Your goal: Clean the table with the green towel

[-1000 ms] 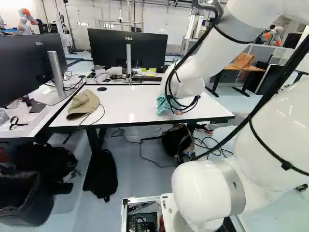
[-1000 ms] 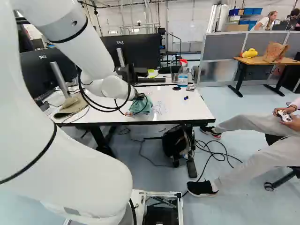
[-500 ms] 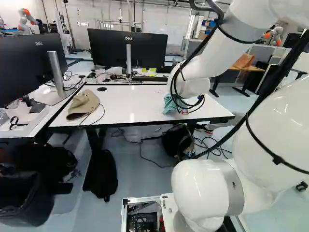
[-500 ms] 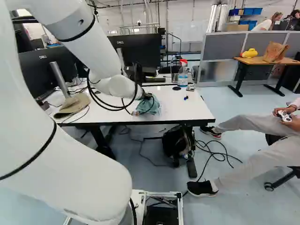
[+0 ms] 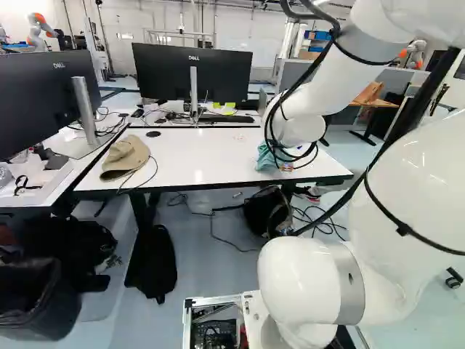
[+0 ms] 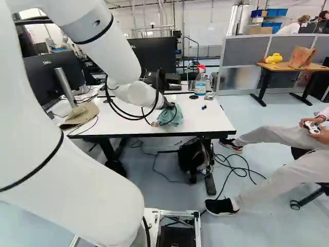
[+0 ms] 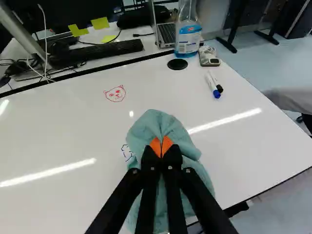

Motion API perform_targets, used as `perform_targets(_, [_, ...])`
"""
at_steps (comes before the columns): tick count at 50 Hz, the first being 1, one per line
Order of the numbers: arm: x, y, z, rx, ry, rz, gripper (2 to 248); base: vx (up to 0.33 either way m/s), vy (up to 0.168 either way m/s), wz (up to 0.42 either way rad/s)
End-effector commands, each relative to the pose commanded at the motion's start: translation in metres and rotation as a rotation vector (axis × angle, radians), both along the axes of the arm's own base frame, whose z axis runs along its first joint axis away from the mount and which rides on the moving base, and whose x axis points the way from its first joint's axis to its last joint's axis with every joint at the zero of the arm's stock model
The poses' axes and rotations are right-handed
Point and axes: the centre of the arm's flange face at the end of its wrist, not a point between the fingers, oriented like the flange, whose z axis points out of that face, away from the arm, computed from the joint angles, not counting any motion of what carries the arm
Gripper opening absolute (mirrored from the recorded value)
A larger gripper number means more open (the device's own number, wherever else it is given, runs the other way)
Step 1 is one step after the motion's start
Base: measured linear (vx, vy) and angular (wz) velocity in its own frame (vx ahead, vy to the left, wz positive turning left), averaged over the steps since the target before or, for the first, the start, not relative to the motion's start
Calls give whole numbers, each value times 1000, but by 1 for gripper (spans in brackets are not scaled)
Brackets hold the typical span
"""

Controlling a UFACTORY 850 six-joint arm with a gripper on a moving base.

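Note:
In the right base view my gripper [image 6: 168,104] is low over the right part of the white table [image 6: 205,121]. The wrist view shows the gripper [image 7: 161,148] shut on the green towel [image 7: 151,122], its orange pads together on a fold of cloth. The towel lies bunched on the table under and around the fingers. Ahead of the fingers a red face drawing [image 7: 115,93] marks the tabletop. A small blue drawing [image 7: 126,152] shows beside the towel's edge, partly covered.
A spray bottle [image 7: 188,29], a black disc [image 7: 177,64] and markers [image 7: 213,85] stand or lie near the table's far right corner. A cap [image 5: 125,157] with a cable is at the left. Monitors [image 5: 190,73] rise behind. A seated person's foot [image 6: 221,207] is right of the table.
The arm has swung rightward over the table in both base views, dragging the towel along in the gripper. The base has not moved, and the cap stays put.

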Motion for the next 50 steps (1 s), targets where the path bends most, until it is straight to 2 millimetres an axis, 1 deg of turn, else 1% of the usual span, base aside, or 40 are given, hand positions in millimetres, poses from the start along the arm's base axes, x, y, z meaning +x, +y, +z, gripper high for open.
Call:
perform_targets(10, [0, -14, 0, 0, 1, -34, 23, 0, 0, 0])
perform_targets(32, [0, -14, 0, 2, 5, -34, 23, 0, 0, 0])
perform_targets(50, [-3, -13, -4, 29, 55, -44, 23, 0, 0, 0])
